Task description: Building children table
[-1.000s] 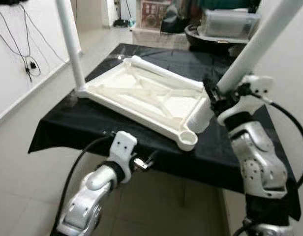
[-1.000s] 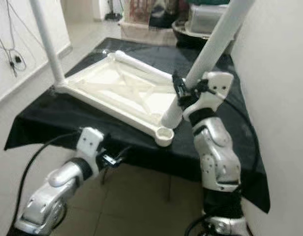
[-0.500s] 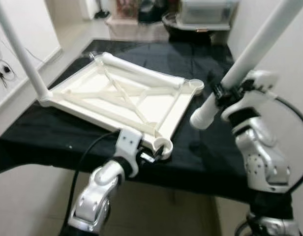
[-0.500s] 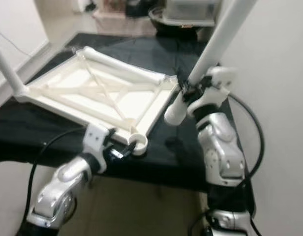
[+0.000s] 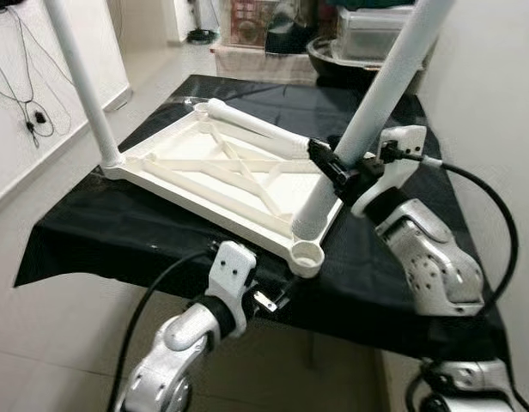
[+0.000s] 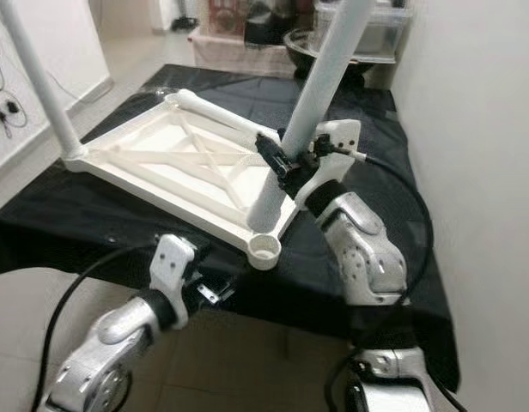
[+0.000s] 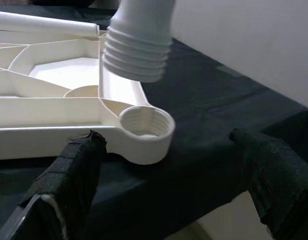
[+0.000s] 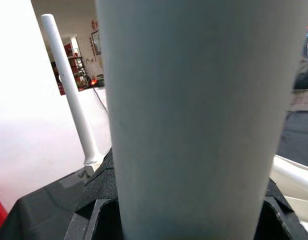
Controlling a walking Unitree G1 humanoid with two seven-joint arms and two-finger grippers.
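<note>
Leg (image 5: 367,112) now nearer socket (image 5: 306,255) — unseated.

The tabletop (image 5: 230,176) lies on the cloth (image 5: 118,232), a leg (image 5: 367,112) above its near corner socket (image 5: 306,255).

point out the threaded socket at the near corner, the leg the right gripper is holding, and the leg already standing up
threaded socket (image 7: 145,126), left wrist view, on its ribbed rim
held leg (image 5: 380,84), left eye view, mid shaft above the right gripper (image 5: 337,167)
standing leg (image 5: 78,77), left eye view, mid shaft
</note>
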